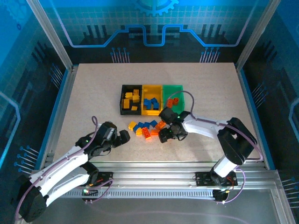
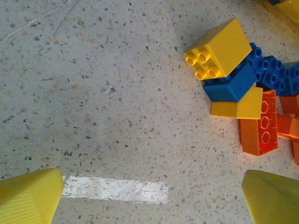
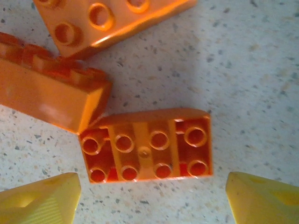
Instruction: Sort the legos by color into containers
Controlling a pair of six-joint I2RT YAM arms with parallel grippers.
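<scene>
Handling: you are dealing with hard, stiff, light plastic with smooth sides that may slip. Judge it best to pinch the orange brick (image 3: 147,147) across its two long flat walls at mid-length, not on its ringed face.
Right jaws: wide apart and empty, a yellow fingertip (image 3: 39,200) on either side. That brick lies on the bench (image 3: 252,70) between the tips and just ahead of them, touching neither.
Beyond that brick: two more orange legos, one (image 3: 46,102) just beside its corner on the left-tip side and another (image 3: 107,21) farther ahead, three counted in all.
Left jaws: fully wide and holding nothing, with bare bench between the tips. A yellow brick (image 2: 219,46) leans on a blue brick (image 2: 231,86) ahead of the right-hand tip.
Containers: three counted, joined in a row well ahead of both arms: black bin (image 1: 122,100), yellow bin (image 1: 152,86), green bin (image 1: 180,86).
Legos sorted: yellow in black, blue in yellow, orange in green, all too small for you to count firmly.
Legos loose: roughly nine in a cluster (image 1: 145,128) lying between the two arms' jaws; the exact tally is unclear.
</scene>
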